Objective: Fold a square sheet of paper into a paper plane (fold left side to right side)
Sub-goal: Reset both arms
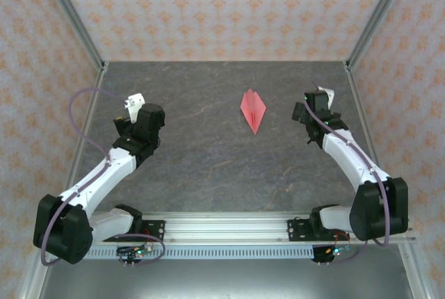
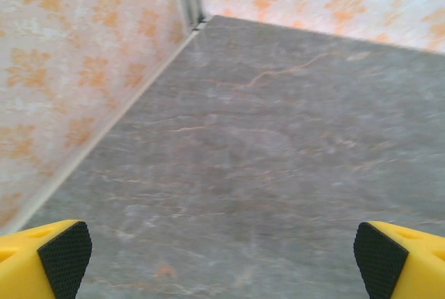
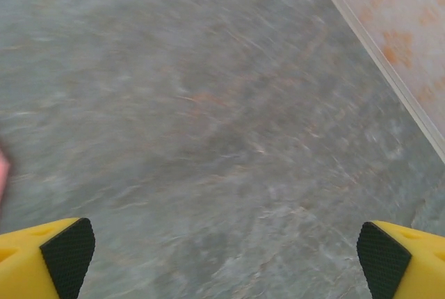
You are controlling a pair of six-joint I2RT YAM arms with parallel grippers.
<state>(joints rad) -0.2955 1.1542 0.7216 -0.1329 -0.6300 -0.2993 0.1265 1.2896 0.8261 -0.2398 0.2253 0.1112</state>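
Paper plane [image 1: 253, 110] lay folded on bench [image 1: 208, 153], centre-far, between arms, untouched. Left end effector [image 2: 222, 261] stood apart, empty; right end effector [image 3: 222, 261] also apart, empty, near plane's right. Risk: light creases could spring open; careless right-arm sweep could knock plane askew.

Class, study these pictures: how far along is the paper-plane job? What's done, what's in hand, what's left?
Done: the plane lies on the table as a pointed dart with a centre crease. In hand: nothing; the left gripper and right gripper stand open and empty, one on each side, apart from it. Left: probably nothing more to fold.
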